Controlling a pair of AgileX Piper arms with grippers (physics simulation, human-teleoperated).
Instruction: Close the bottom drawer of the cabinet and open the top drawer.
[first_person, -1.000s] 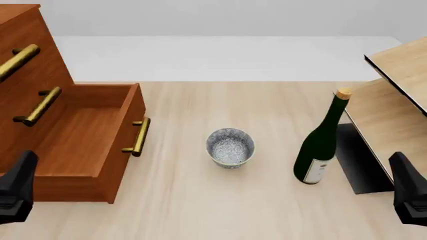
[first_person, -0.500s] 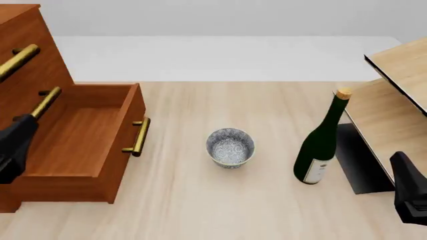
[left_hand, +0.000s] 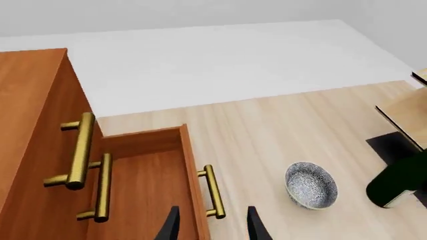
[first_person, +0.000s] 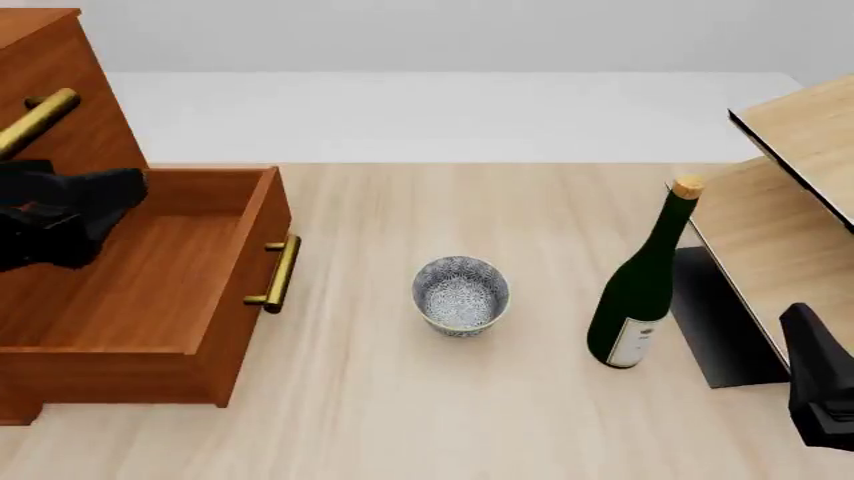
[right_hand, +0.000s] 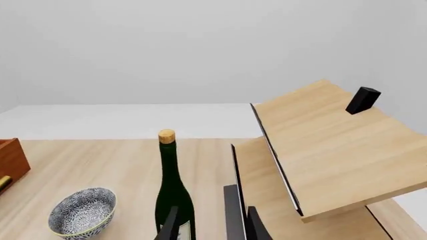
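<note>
The cabinet (first_person: 54, 70) stands at the table's left edge. Its bottom drawer (first_person: 160, 270) is pulled well out, brass handle (first_person: 274, 272) facing the table's middle. The top drawer (left_hand: 40, 125) is shut, its brass handle (first_person: 34, 122) showing up the cabinet front. My left gripper (first_person: 120, 195) hovers over the open bottom drawer, in front of the middle drawer. In the left wrist view the left gripper (left_hand: 212, 230) is open, with the bottom drawer's handle (left_hand: 212, 192) below its fingers. My right gripper (first_person: 807, 350) stays low at the front right, open and empty (right_hand: 212, 227).
A patterned bowl (first_person: 461, 293) sits mid-table. A dark green wine bottle (first_person: 641, 285) stands upright to its right. A pale wood shelf unit (first_person: 787, 200) fills the right side, with a small black block (right_hand: 363, 100) on its top board.
My left gripper has risen from the front left corner and swung forward over the open bottom drawer. The right gripper and the drawers have not moved.
</note>
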